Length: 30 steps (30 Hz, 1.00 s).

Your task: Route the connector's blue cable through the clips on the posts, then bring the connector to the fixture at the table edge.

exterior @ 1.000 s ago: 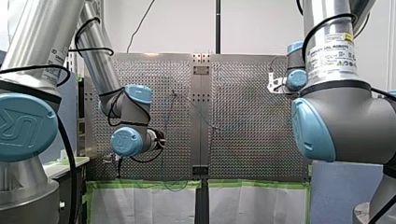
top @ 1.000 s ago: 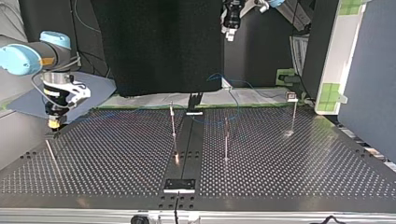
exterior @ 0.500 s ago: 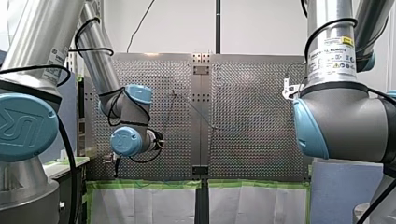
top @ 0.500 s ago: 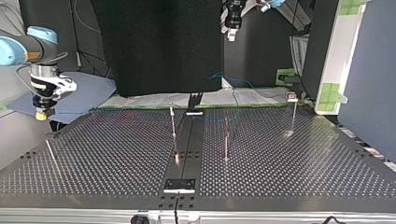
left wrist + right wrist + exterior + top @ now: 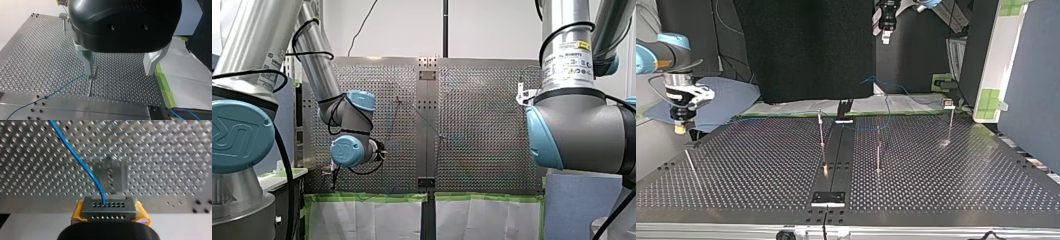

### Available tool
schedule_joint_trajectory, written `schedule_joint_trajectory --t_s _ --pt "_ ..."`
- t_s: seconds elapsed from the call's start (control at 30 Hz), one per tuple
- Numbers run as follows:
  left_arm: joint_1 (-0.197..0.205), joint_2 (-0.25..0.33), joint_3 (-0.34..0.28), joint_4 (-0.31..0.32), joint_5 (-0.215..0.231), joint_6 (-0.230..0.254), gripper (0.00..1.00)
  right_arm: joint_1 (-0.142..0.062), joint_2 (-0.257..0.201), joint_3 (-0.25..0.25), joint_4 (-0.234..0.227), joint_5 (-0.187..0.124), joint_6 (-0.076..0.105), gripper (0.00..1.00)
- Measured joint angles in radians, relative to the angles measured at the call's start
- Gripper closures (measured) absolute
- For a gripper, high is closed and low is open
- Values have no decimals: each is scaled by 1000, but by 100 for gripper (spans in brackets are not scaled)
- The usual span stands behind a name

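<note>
My right gripper [image 5: 110, 215] clamped on grey multi-hole metal connector [image 5: 109, 206] | thin blue cable [image 5: 75, 155] trails from it over perforated steel table [image 5: 162, 157] | grey block fixture [image 5: 111, 176] just ahead | my left gripper [image 5: 119, 72] spread wide, empty, above slim metal post [image 5: 89, 87].

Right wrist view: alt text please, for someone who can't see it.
My right arm's yellow-padded jaws clamp the grey connector. Its blue cable runs away over the perforated table, with a blurred grey block just ahead.
</note>
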<state>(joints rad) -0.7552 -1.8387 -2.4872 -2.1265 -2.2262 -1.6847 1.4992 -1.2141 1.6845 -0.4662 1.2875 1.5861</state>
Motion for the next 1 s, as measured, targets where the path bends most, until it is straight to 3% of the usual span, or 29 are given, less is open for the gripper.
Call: schedule_joint_trajectory --t_s 0.13,0.67,0.87,1.0 --pt "0 0 6 -10 0 1 0 2 33 -24 8 -36 -12 100" --pt "2 0 17 -18 1 25 0 1 84 -114 54 -171 -15 100" --pt "4 0 19 -24 0 32 0 -4 87 -136 80 -181 -20 100" --pt "4 0 18 -29 0 36 0 -10 87 -144 101 -169 -32 100"
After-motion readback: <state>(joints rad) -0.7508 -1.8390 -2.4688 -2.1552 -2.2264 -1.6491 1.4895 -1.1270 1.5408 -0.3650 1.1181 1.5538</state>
